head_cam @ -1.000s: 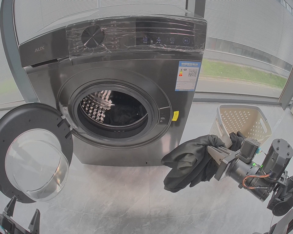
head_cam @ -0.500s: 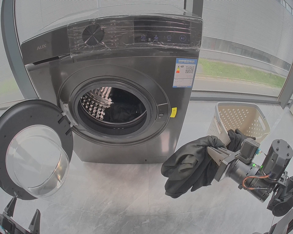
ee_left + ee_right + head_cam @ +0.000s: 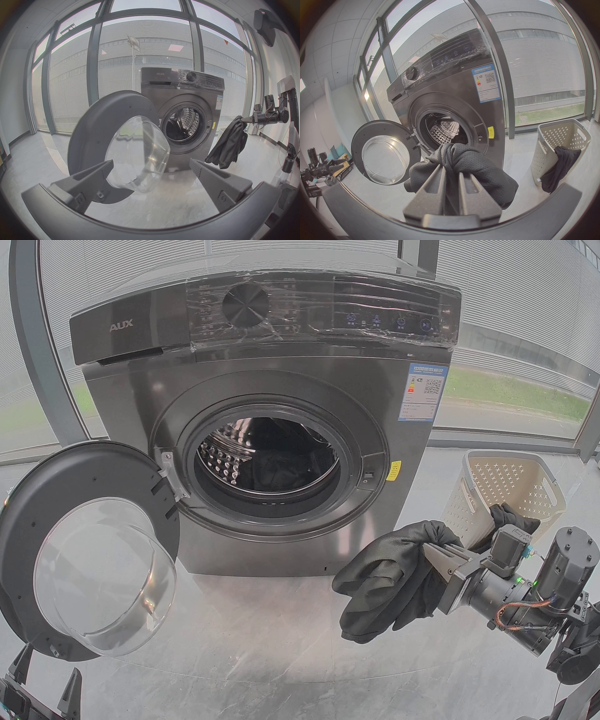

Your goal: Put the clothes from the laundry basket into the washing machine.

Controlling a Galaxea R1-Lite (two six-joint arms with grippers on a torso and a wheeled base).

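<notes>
1. My right end effector point(image 3: 434, 550) is clamped shut on a black garment point(image 3: 381, 580). It holds the bundle in the air above the floor point(image 3: 250, 640), in front of the washing machine point(image 3: 281, 371) and off to its right.
2. The garment hangs in loose folds below the fingers point(image 3: 437, 184).
3. The machine's door point(image 3: 75, 490) is swung wide open to the left, and the drum point(image 3: 225, 455) is exposed, with dark cloth point(image 3: 281, 468) already lying inside.
4. The laundry basket point(image 3: 512, 480) stands on the floor to the right of the machine. Another black piece point(image 3: 512, 515) is draped over its near rim.
5. My left end effector point(image 3: 151, 162) sits low on the left, near the open door. Its fingers are spread wide and hold nothing.
</notes>
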